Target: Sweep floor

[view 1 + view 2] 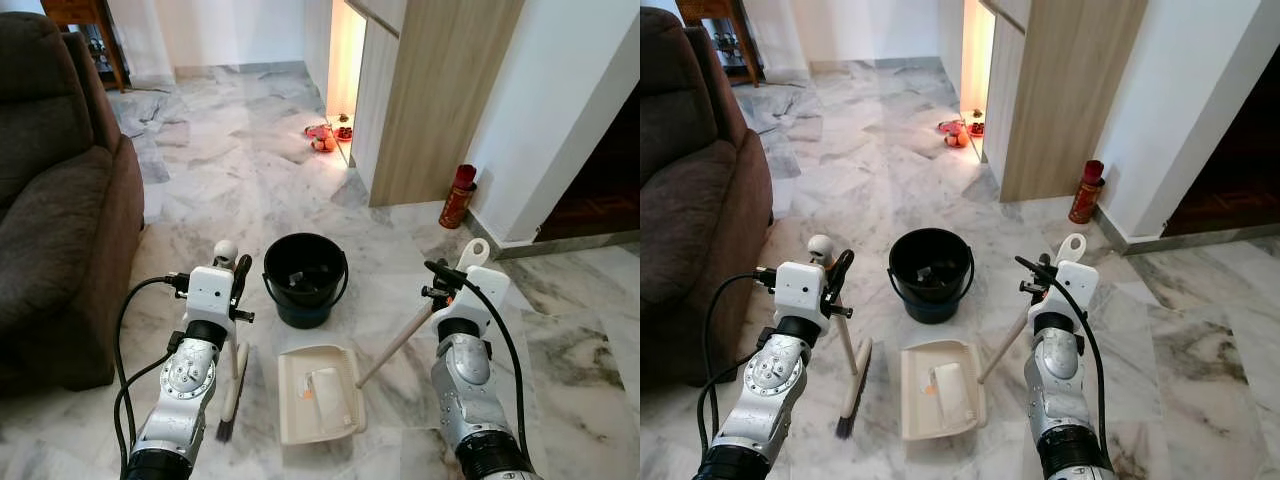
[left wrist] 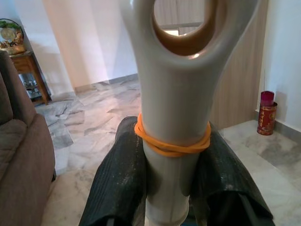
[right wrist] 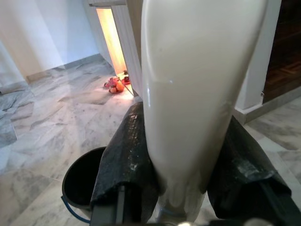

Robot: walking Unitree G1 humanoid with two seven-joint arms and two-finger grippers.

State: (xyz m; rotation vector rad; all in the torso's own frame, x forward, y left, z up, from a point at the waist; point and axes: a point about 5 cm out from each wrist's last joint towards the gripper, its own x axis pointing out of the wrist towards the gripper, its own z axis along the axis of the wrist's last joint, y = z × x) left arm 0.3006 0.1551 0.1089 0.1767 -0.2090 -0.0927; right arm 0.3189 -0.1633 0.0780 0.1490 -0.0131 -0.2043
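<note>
My left gripper (image 1: pixel 238 285) is shut on the pale handle of a short broom (image 1: pixel 237 360). The broom stands nearly upright, with its dark bristles (image 1: pixel 226 428) on the marble floor. In the left wrist view the black fingers (image 2: pixel 117 183) clamp that handle (image 2: pixel 174 113) just under an orange rubber band (image 2: pixel 171 143). My right gripper (image 1: pixel 450 282) is shut on the long slanted handle (image 1: pixel 400 340) of a cream dustpan (image 1: pixel 318 392). The dustpan lies flat on the floor between my arms and holds a white scrap and a small orange bit. Black fingers (image 3: pixel 124 165) grip the cream handle (image 3: pixel 193 94) in the right wrist view.
A black bucket (image 1: pixel 305 278) stands just beyond the dustpan. A brown sofa (image 1: pixel 60 200) fills the left side. At the right are a wooden cabinet (image 1: pixel 430 100), a red canister (image 1: pixel 458 197) against the wall, and small things (image 1: pixel 325 135) by a lit niche.
</note>
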